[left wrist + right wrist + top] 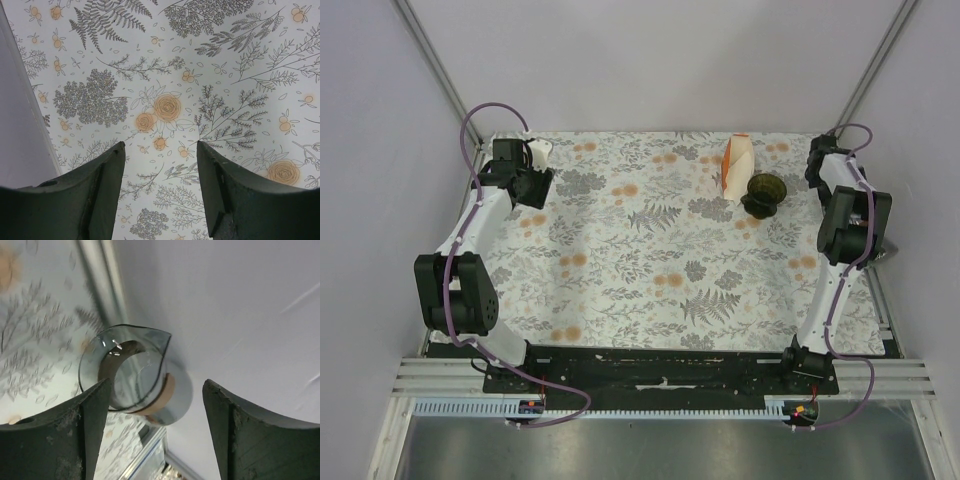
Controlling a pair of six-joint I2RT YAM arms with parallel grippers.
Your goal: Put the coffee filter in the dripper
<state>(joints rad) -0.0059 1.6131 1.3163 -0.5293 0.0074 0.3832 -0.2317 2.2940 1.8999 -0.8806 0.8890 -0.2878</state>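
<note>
The dripper [763,193], a small dark funnel-shaped cup, stands at the back right of the floral tablecloth. No single loose coffee filter shows in any view. A white-and-orange wedge-shaped pack [737,166] stands just left of the dripper, touching or nearly touching it. My left gripper [532,186] is near the back-left corner; in its wrist view it [160,150] is open and empty above bare cloth. My right gripper [818,168] is at the back right, right of the dripper; in its wrist view it [157,387] is open and empty.
A clear grey glass cylinder with a pouring lip and a tan band [135,375] stands by the right wall, ahead of my right gripper's fingers. Pale walls and a metal frame post [100,270] close in the table. The left wall [20,140] is close to my left gripper.
</note>
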